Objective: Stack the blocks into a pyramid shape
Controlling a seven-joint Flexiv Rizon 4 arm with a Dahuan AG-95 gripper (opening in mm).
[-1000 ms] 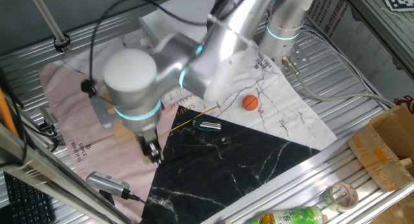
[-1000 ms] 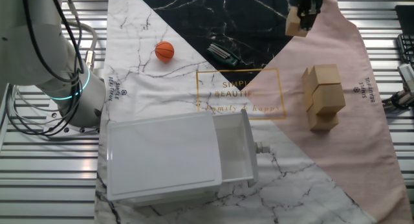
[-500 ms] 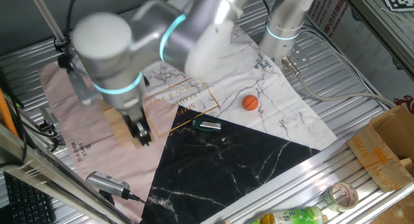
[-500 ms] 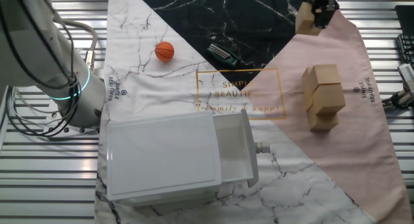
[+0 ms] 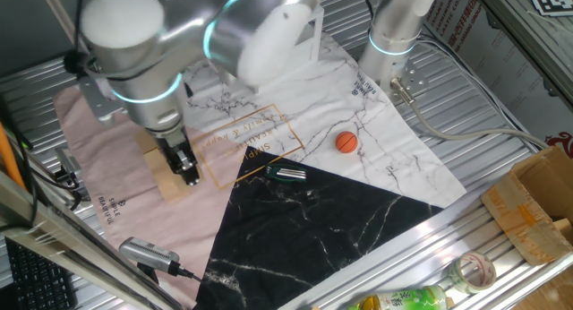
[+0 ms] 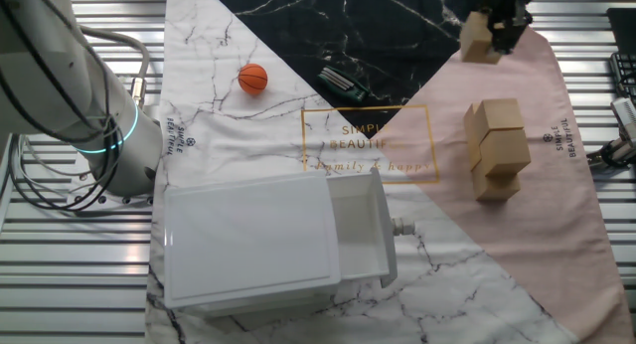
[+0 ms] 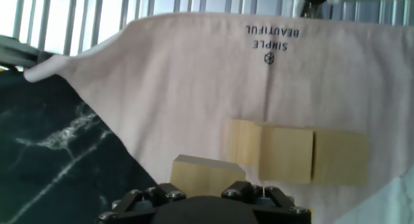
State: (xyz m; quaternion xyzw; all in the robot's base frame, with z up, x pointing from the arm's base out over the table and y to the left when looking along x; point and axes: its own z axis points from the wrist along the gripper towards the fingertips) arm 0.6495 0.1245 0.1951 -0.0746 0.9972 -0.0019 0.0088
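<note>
**Gripper carrying one block above the pink cloth, near the block group**

Item 1. Gripper (image 6: pixel 494 31): seen at the top edge of the other fixed view, black fingers closed on a single tan wooden cube. In the hand view the held block (image 7: pixel 206 174) sits directly in front of the hand's dark housing, its top face and one chamfered corner visible. In one fixed view the gripper (image 5: pixel 186 167) hangs below the silver wrist with its teal light ring, high over the cloth.

Item 2. Blocks on the cloth (image 6: pixel 500 148): a tight group of light tan cubes on the pink section of the mat, touching one another, at least one stacked on others. The hand view shows them as a row (image 7: pixel 296 153) of three faces side by side, just beyond the held block. Exact count cannot be told.

Item 3. Mat (image 6: pixel 556 225): pink, white-marble and black-marble sections, printed lettering.

Item 4. Small dark tool (image 6: pixel 345 82): lying on the black marble section, near the mat's middle.

Item 5. Orange ball (image 6: pixel 252 79): on the white marble section, well apart from the blocks.

Item 6. White drawer unit (image 6: pixel 258 245): nearest the camera in the other fixed view, its drawer pulled out.
</note>
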